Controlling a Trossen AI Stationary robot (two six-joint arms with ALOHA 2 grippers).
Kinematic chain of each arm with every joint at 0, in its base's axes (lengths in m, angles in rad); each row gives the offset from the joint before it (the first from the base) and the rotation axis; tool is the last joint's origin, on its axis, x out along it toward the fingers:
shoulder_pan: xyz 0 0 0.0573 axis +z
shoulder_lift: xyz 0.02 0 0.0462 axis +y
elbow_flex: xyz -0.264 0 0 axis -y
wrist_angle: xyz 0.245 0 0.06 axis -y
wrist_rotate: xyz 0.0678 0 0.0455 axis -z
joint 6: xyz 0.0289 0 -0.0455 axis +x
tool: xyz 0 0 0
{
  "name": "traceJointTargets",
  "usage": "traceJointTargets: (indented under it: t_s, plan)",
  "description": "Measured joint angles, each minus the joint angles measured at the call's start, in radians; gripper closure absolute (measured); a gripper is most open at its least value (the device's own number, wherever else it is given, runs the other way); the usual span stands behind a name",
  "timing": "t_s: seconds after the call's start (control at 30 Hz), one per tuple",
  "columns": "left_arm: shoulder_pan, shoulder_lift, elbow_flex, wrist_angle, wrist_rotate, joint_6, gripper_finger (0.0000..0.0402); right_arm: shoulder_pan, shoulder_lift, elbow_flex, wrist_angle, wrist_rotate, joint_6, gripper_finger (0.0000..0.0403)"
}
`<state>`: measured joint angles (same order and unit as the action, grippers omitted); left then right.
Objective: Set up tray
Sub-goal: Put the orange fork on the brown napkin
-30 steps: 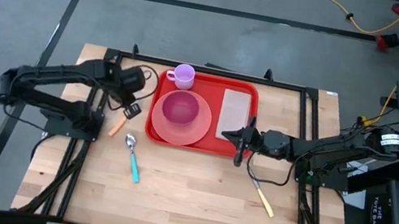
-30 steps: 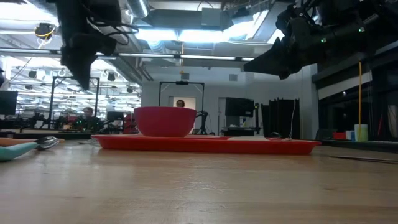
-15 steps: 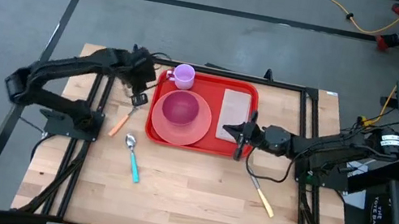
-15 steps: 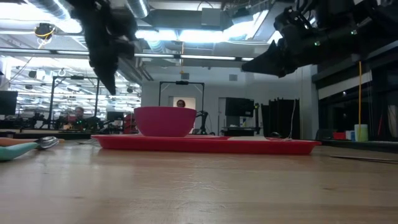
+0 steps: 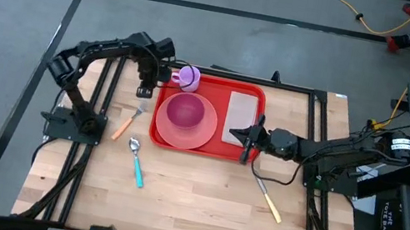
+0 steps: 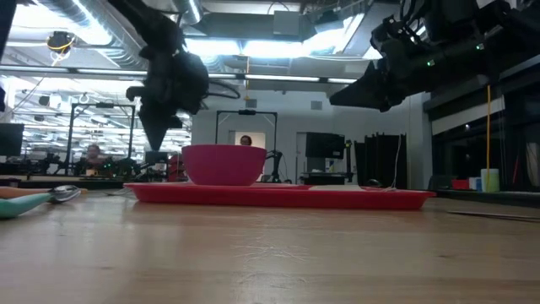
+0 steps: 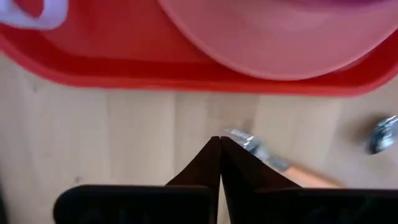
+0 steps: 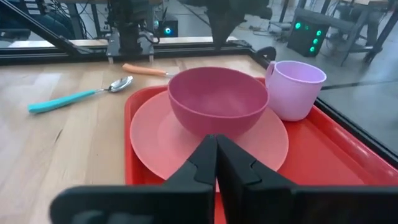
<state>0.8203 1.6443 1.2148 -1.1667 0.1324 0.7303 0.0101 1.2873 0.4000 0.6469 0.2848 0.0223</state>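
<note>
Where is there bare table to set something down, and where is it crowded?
The near half of the table is bare wood, between the teal-handled spoon and the yellow-handled utensil. The red tray is crowded: plate, bowl, mug, napkin. The left tool and right tool flank it.

The light wooden slatted table (image 5: 197,207) carries the large flat red plastic tray (image 5: 246,154), an orange-handled fork (image 5: 127,121), a teal-handled metal spoon (image 5: 136,162) and a yellow-handled utensil (image 5: 268,202).
</note>
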Motion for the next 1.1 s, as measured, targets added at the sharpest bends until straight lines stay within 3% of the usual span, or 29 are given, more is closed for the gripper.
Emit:
traceJointTargets:
  t_s: [0.17, 0.23, 0.57, 0.87, 1.1]
  plan:
    - [0.02, 0.034, 0.0, -0.006, -0.158, 0.034, 0.0398, 0.0, 0.0, 0.0, 0.001, 0.0, 0.0, 0.0378]
    - [0.024, 0.042, 0.0, -0.01, -0.174, 0.05, 0.0398, 0.0, 0.0, 0.0, 0.001, 0.0, -0.002, 0.0376]
    - [0.027, 0.045, 0.0, -0.046, -0.057, 0.241, 0.0398, 0.0, 0.0, 0.0, 0.024, 0.001, -0.065, 0.0376]
    - [0.027, 0.045, 0.0, 0.016, -0.059, 0.139, 0.0398, -0.005, 0.0, 0.0, 0.071, 0.002, -0.136, 0.0396]
    - [0.004, 0.045, 0.0, 0.037, -0.063, 0.143, 0.0398, -0.021, 0.0, 0.0, 0.069, 0.002, -0.132, 0.0381]
